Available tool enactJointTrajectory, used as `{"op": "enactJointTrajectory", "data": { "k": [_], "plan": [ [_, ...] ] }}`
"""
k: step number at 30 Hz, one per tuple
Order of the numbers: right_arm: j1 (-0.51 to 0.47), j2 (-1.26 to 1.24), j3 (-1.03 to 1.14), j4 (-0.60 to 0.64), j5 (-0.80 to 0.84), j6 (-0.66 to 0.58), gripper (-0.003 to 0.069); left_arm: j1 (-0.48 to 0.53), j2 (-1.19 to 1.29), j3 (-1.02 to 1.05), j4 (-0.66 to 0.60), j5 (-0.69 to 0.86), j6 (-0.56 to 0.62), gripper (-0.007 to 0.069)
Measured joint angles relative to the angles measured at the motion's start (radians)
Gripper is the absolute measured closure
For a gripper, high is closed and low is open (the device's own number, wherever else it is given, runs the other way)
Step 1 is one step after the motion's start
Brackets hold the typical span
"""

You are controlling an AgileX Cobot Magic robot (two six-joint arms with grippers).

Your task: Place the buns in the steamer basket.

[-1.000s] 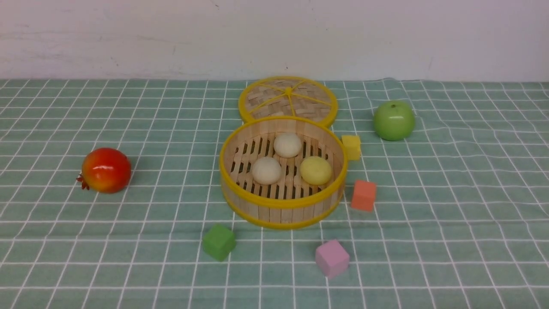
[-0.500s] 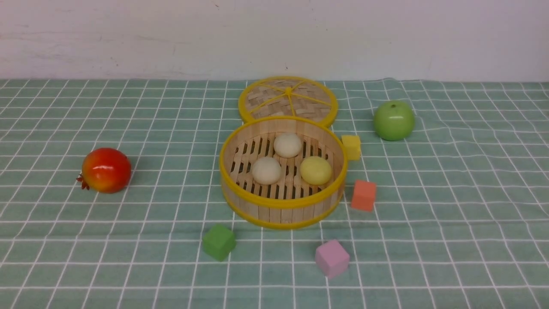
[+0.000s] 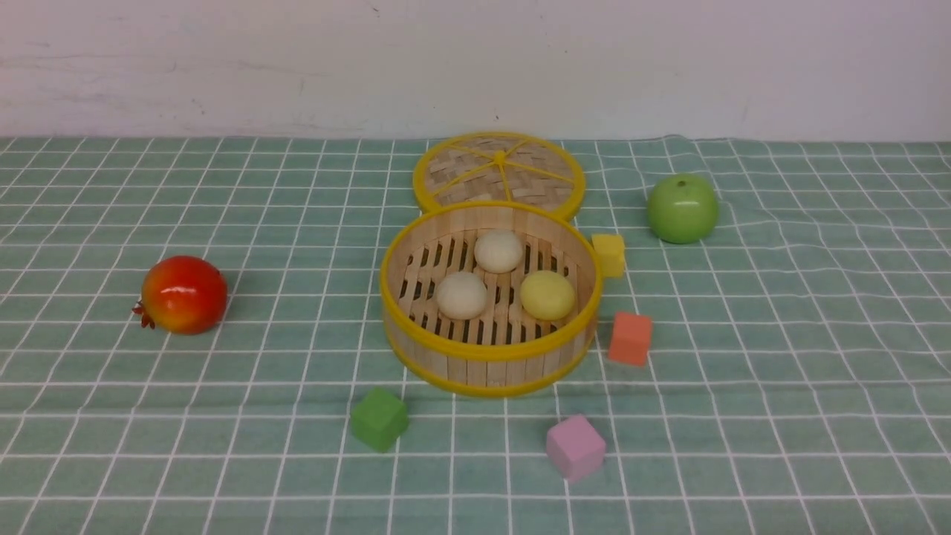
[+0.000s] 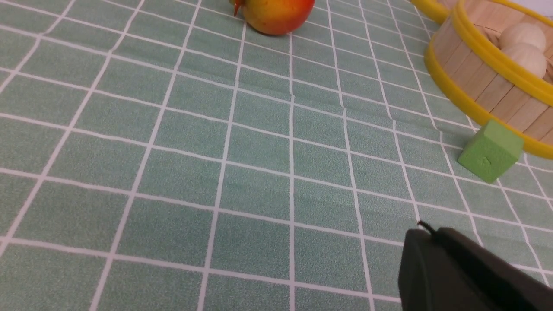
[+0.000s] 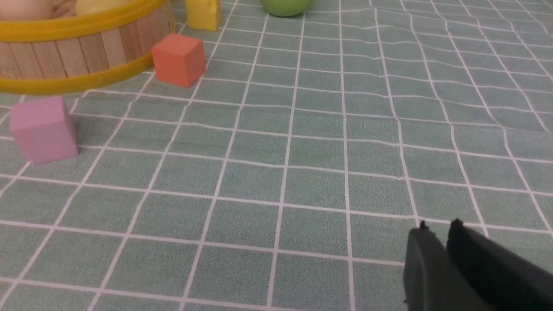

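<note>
The steamer basket (image 3: 487,365) stands at the middle of the checked cloth, and three buns lie inside it: an off-white bun (image 3: 498,251) at the back, another off-white bun (image 3: 461,295) at the front left and a pale yellow bun (image 3: 547,295) at the front right. Neither arm shows in the front view. My left gripper (image 4: 425,231) hangs low over bare cloth, shut and empty, with the basket (image 4: 475,82) well ahead of it. My right gripper (image 5: 437,226) also hovers over bare cloth, its fingertips a narrow gap apart with nothing between them, far from the basket (image 5: 65,56).
The woven lid (image 3: 498,169) lies flat behind the basket. A red pomegranate (image 3: 183,294) sits far left, a green apple (image 3: 682,209) back right. Yellow cube (image 3: 608,254) and orange cube (image 3: 630,338) stand right of the basket; green cube (image 3: 379,419) and pink cube (image 3: 574,447) lie in front.
</note>
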Motion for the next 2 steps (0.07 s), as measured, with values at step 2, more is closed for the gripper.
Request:
{"op": "enactJointTrajectory", "data": {
  "k": [2],
  "plan": [
    [0.000,0.000,0.000,0.000,0.000,0.000,0.0574,0.000,0.000,0.000,0.000,-0.001,0.000,0.0630]
  ]
}}
